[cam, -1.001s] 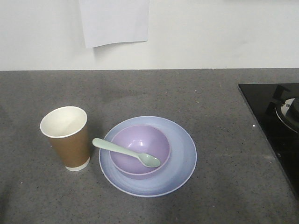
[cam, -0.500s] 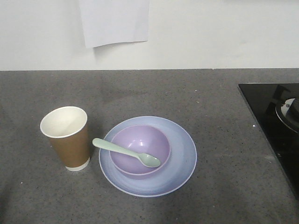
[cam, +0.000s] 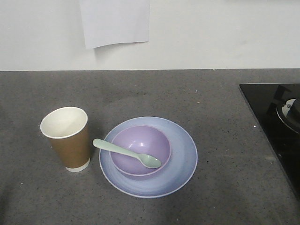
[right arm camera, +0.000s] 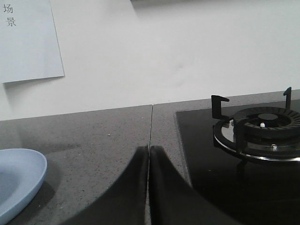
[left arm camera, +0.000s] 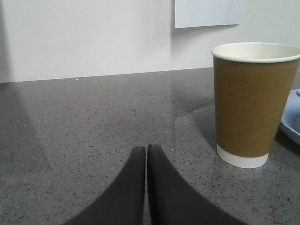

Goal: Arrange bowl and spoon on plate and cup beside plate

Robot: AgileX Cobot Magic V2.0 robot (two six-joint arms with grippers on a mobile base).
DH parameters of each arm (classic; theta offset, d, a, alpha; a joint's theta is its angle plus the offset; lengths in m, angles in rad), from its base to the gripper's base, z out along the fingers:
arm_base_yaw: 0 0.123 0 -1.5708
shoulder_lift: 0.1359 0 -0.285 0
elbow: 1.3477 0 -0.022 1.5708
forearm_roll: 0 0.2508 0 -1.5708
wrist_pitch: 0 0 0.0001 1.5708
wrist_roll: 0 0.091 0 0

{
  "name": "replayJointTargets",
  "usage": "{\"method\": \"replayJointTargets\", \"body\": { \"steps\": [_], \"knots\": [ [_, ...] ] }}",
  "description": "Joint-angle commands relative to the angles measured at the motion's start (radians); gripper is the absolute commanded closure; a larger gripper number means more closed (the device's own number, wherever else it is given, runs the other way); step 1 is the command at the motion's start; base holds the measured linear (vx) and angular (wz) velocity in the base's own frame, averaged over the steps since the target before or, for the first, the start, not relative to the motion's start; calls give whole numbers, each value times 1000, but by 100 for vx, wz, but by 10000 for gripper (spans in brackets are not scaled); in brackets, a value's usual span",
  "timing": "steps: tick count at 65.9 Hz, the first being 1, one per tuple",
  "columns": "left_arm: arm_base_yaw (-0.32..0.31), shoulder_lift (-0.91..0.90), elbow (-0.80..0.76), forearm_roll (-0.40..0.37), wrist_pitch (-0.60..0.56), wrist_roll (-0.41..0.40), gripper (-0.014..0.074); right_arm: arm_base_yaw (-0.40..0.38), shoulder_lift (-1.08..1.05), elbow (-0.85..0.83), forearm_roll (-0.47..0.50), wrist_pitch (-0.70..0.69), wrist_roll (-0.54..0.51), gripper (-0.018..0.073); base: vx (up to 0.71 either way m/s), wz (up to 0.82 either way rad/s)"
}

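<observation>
With the bowl [cam: 141, 150] and spoon [cam: 126, 153] on the plate [cam: 183, 159] and the cup [cam: 66, 138] just beside it on the bench [cam: 211, 108], both hands, left [left arm camera: 146, 154] and right [right arm camera: 149, 155], sit pressed closed and empty; a clean finish means keeping clear of the cup.

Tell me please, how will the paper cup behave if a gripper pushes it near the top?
The cup looks empty and is taller than its narrow base, so it is probably light and may tip rather than slide. Its thin paper wall would likely dent under a hard squeeze.
</observation>
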State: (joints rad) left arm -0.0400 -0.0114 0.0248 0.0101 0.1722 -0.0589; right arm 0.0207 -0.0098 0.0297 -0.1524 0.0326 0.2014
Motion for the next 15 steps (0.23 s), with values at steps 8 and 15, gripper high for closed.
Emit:
{"method": "replayJointTargets", "body": {
  "steps": [8, 15],
  "knots": [
    [2, -17, 25, -10, -69, -10, 602, -2, -14, 14, -3, -70, -3, 565, 0, 0],
    [2, -17, 25, -10, -69, -10, 602, -2, -14, 14, -3, -70, -3, 565, 0, 0]
  ]
}}
